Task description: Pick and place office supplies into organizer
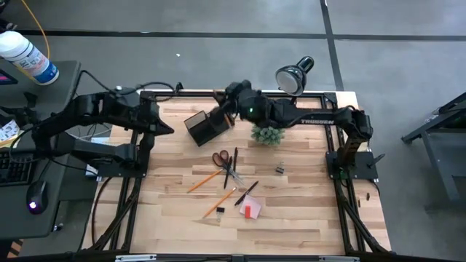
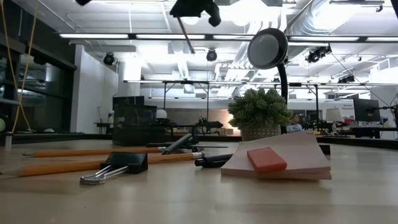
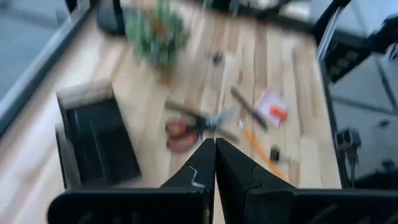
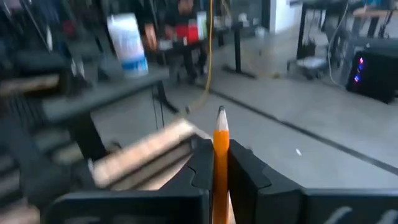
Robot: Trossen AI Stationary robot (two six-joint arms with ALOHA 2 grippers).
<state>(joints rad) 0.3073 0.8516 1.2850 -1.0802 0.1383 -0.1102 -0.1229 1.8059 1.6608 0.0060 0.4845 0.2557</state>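
Above the boxy dark organizer (image 1: 204, 126), right gripper (image 4: 221, 163) clamping a slim orange pencil (image 4: 221, 155), left gripper (image 3: 215, 163) shut, empty.

Your workshop: grey floor, bright ceiling lights.

You look down on a light wooden plank surface (image 1: 291, 211) standing on a grey concrete floor (image 1: 218, 18) crossed by dark seams. Beside it, on your left in the high view, sits a grey side desk (image 1: 65, 80) with a white bottle (image 1: 28, 57), a keyboard (image 1: 9, 166) and a mouse (image 1: 36, 195). At table height you see long ceiling light strips (image 2: 124, 36), exposed ducts (image 2: 336, 18), a white wall (image 2: 93, 93) and dark racks (image 2: 134, 121) beyond.
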